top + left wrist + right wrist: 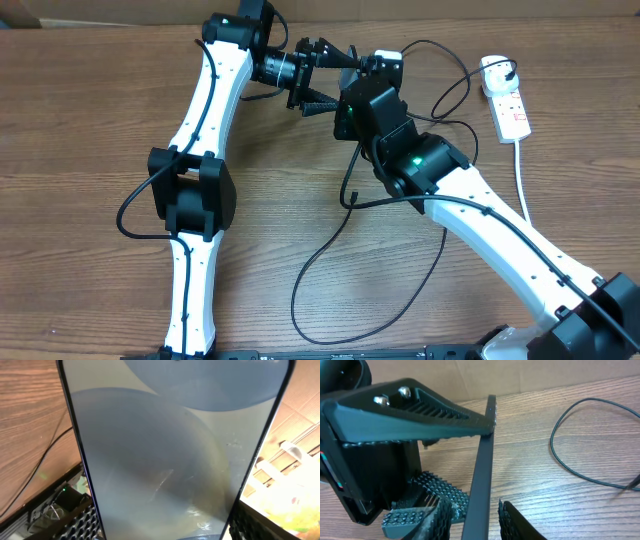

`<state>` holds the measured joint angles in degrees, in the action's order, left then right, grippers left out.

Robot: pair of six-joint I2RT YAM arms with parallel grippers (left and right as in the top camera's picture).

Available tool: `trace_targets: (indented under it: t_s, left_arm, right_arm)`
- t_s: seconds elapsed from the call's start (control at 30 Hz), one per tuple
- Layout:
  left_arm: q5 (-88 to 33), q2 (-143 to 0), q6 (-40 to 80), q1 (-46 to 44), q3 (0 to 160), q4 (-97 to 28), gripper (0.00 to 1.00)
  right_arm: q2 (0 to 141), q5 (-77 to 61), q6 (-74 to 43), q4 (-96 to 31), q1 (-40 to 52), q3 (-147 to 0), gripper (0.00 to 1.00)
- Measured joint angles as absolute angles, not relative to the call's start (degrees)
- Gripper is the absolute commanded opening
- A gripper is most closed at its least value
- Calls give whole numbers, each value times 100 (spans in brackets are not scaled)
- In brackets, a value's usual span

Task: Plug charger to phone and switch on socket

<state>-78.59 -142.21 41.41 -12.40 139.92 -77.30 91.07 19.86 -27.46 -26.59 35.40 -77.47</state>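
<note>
Your left gripper (170, 524) has its ribbed fingers (80, 522) pinching the phone (160, 460) by its two long dark edges. The pale blue-grey screen fills the left wrist view. The phone is held above the wooden table (90, 120), near its far middle, and shows edge-on to the right wrist camera. Your right gripper (485, 512) sits close against that edge with its studded fingers (515, 522) on either side of it. You cannot tell whether they grip anything. Further right, the charger (493, 67) has its white adapter on the far end of the socket (513, 115), well apart from the phone. Its black cable loops loosely across the table.
</note>
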Motion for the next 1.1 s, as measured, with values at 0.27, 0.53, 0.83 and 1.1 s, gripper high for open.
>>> trace_targets:
  t_s: [0.27,0.53,0.83,1.1]
  left_arm:
    - [-7835,-14221,4141,-1240,13992,-7623,73]
    - [-7723,-14221,4141,-1321,13992,-7481,73]
    - [-7660,-14221,4141,-1396,13992,-7365,72]
    - [-7660,-14221,4141,-1396,13992,-7363,73]
  right_arm:
    - [9157,1986,-2836,-2602,3540,-7747,27]
    - [9157,1994,-2856,-2606,3540,-7747,24]
    - [9323,2051,-2963,-2683,3535,-7747,20]
    - [9323,2106,-2985,-2703,3535,-7747,17]
